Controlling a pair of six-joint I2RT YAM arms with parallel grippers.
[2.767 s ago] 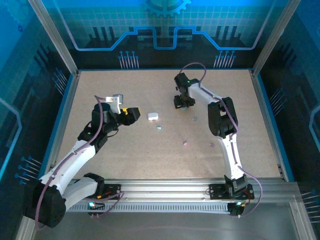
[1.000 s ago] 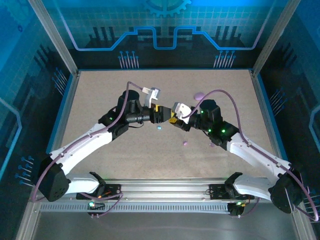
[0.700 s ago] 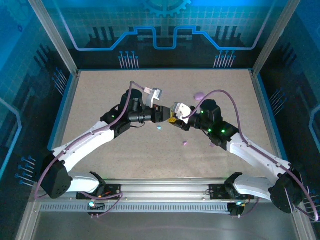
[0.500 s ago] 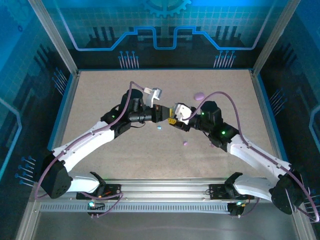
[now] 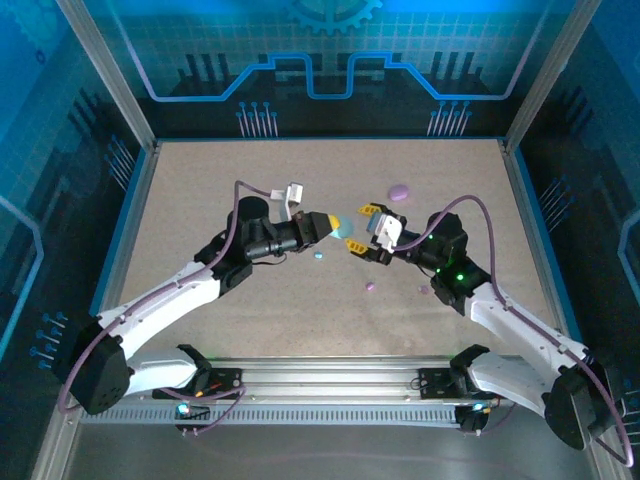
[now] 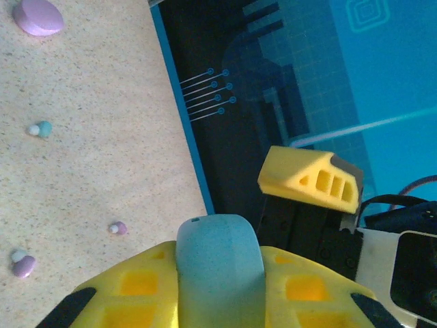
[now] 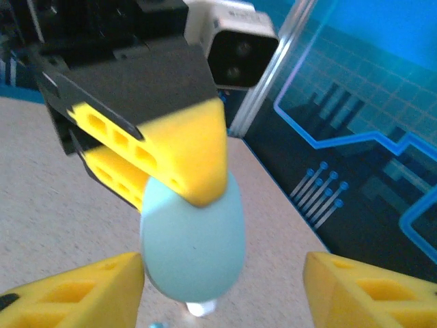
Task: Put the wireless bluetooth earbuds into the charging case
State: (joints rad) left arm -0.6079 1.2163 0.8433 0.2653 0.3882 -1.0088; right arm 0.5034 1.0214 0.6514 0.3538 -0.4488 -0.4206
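My left gripper is shut on a teal pebble-shaped charging case and holds it above the table's middle. In the left wrist view the case is pinched between the yellow fingers. My right gripper faces it from the right, open, with its jaws on either side of the case's free end and not touching it. Tiny earbuds lie on the table: a teal one and two purple ones.
A purple case lies closed behind the right gripper; the left wrist view shows it too. A small white thing sits on the table below the held case. Blue-edged walls ring the table.
The left gripper has shut on the teal case. The right gripper has opened and drawn back a little to the right. Both arms have moved higher above the table.
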